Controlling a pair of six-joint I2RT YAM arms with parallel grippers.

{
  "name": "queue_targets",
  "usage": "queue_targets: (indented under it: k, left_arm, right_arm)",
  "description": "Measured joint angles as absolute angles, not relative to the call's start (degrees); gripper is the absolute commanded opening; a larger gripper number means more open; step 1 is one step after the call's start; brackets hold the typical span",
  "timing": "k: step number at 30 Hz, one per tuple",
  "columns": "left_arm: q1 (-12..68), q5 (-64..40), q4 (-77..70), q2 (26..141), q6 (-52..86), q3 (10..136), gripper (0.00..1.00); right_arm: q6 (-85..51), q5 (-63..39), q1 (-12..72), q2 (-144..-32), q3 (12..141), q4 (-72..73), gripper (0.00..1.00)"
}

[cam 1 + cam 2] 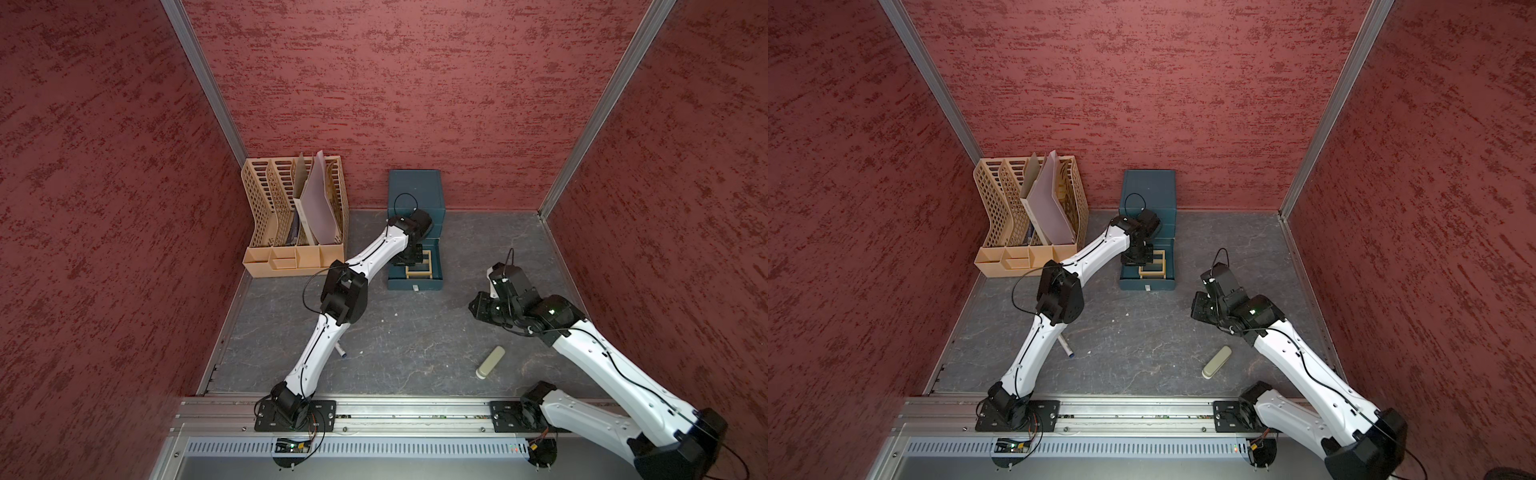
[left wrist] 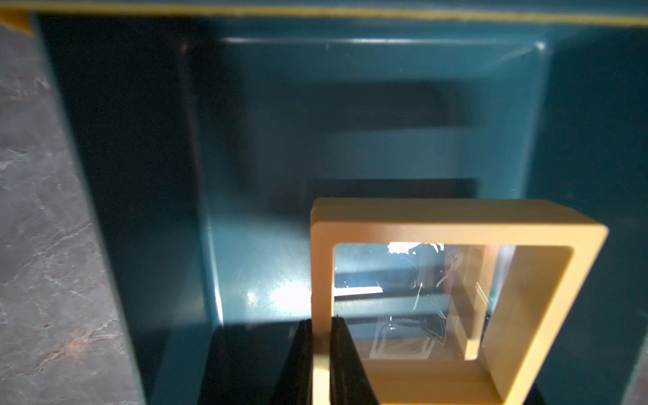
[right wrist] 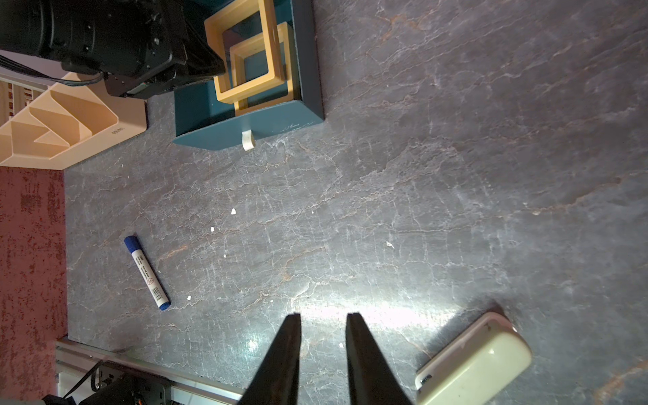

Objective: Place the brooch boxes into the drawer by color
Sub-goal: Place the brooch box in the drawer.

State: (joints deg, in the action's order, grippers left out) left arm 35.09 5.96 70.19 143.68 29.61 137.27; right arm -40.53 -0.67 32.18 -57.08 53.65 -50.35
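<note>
The tan-yellow brooch box (image 2: 456,215) is a thin, rigid square frame around a clear film centre, and it looks light. The film shows scratches and creases, so I judge it the weak part. A grip belongs on a frame bar, never across the window. The left hand (image 2: 321,326) has it that way, with 2 fingers pinched tight on 1 side bar, 1 outside the frame and 1 inside the window opening. The bar is narrow, smooth plastic, so the box could pivot in this edge pinch if it bumps a wall.

The box hangs over the open lowest drawer (image 1: 415,286) of the teal chest (image 1: 415,187). It partly overlaps a second tan-yellow box (image 3: 266,104) that lies flat inside, and whether the 2 touch I cannot tell. Setting it down flat with its twin looks like the step in hand.

The chest stands at the back edge of the worktop (image 1: 415,340), near the middle, and the file rack (image 1: 291,216) fills the back left corner. The right hand (image 3: 322,315) hovers well apart over bare worktop, its fingers a narrow gap apart and empty, near the pale green cylinder (image 3: 473,361). A blue-capped marker (image 3: 147,273) lies toward the front left.
</note>
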Motion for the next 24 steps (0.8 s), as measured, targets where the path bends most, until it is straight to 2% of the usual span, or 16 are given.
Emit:
queue_targets:
  k: [24]
  left_arm:
    - [35.7,5.9,72.1,144.4,29.4,139.5,0.00]
  right_arm:
    - [-40.6,-0.9,32.2,-57.0,53.5,-50.3,0.27]
